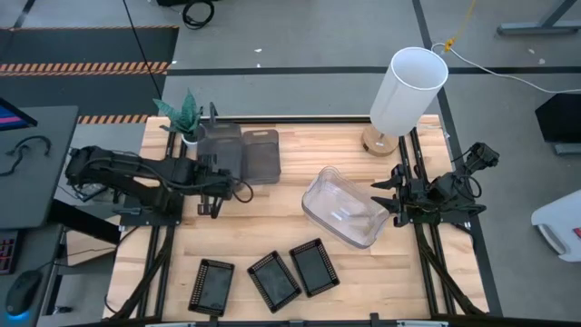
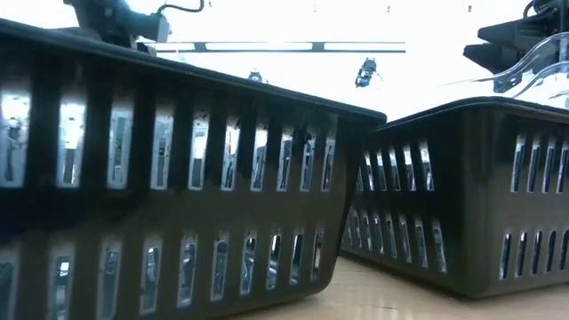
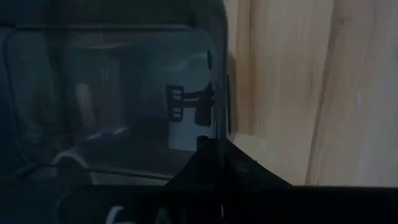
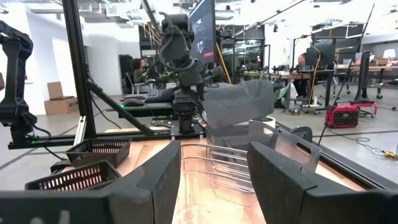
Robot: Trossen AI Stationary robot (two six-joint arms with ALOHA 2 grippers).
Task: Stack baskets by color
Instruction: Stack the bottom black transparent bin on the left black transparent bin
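High view: left end effector [image 1: 215, 186] is clamped on the near wall of a smoky grey basket [image 1: 221, 145], which sits lifted/tilted over at approx 10 o'clock on the tabletop [image 1: 263, 232], right by the potted plant [image 1: 184, 113]. A 2nd grey basket [image 1: 261, 155] is touching it on its 3 o'clock side. Right end effector [image 1: 392, 197] is spread wide w/ nothing in it, just beside the right end of the clear basket stack [image 1: 340, 207], which lies about center, at its 9 o'clock. Three black baskets [image 1: 264, 278] in a row at 6 o'clock, well apart from both arms. White lamp [image 1: 405, 93] at 1 o'clock.

Low view: mostly two black slotted baskets up close, one filling the left [image 2: 169, 178] and one at right [image 2: 462, 204]. Clear basket edge [image 2: 533, 62] peeks over the top right.

Left wrist: dark translucent basket wall [image 3: 112, 106] fills the frame right against the cam, wood beyond it.

Right wrist: fingers [image 4: 149, 180] wide apart, clear basket [image 4: 217, 168] straight ahead btwn them, not touching. Left arm holds the grey basket [image 4: 239, 106] up farther back. People at desks in the room behind.
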